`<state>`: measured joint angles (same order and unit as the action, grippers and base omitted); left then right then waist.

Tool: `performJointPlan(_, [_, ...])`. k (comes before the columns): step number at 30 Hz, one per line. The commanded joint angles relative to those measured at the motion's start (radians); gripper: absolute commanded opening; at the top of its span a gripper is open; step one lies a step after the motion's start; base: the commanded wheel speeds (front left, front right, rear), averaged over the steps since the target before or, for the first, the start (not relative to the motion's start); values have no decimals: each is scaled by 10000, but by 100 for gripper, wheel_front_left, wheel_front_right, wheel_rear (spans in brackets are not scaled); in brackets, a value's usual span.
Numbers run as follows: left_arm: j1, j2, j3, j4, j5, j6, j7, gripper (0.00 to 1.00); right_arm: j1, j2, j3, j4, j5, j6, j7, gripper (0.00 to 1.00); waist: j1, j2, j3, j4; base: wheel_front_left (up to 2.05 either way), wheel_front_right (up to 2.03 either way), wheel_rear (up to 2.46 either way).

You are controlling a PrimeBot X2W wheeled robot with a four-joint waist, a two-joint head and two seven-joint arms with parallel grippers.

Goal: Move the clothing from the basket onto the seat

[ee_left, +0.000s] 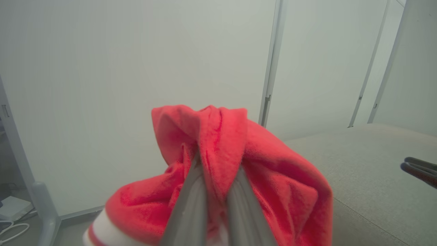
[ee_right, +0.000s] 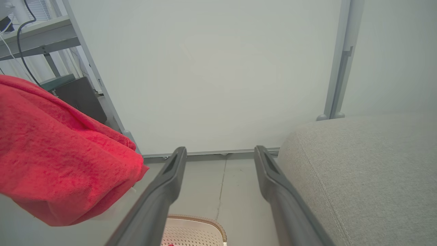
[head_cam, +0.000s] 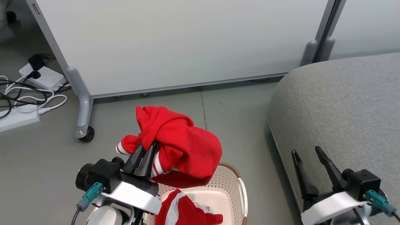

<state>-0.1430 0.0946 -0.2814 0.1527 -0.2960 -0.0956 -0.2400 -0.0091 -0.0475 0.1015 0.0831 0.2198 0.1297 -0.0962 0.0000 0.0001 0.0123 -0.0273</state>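
My left gripper [head_cam: 147, 147] is shut on a red garment with white stripes [head_cam: 181, 143], held up above the cream basket [head_cam: 232, 181]. The cloth drapes over both of its fingers [ee_left: 191, 201] in the left wrist view, where the garment [ee_left: 273, 171] hangs bunched. Another red and white piece of clothing [head_cam: 181, 209] lies inside the basket. The grey seat [head_cam: 343, 109] stands to the right. My right gripper [head_cam: 307, 151] is open over the seat's near edge, nothing between its fingers [ee_right: 170, 171]. The held garment [ee_right: 51, 153] shows at the left of the right wrist view.
A white partition on castors [head_cam: 175, 43] stands behind the basket, its grey foot [head_cam: 82, 118] at the left. Cables and a power strip [head_cam: 40, 78] lie on the floor at the far left. Grey floor [head_cam: 237, 115] runs between basket and seat.
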Motion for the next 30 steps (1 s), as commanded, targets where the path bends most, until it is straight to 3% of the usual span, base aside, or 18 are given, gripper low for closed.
performJointPlan(1, [68,105,-6,-70,55,77,15,0,91,-55,-23,-45,43,21,33,100,0,-1,-34,9,0,0,0])
performJointPlan(22, [62,173,-232,-142,-125,146,158,0,-33,-55,156,-258,208,21,-86,100,0,-1,-117,78,0,0,0])
performJointPlan(30, [-68,246,-297,-201,-147,168,141,0,-760,-49,1714,-743,847,21,-287,100,0,-1,-47,145,0,0,0])
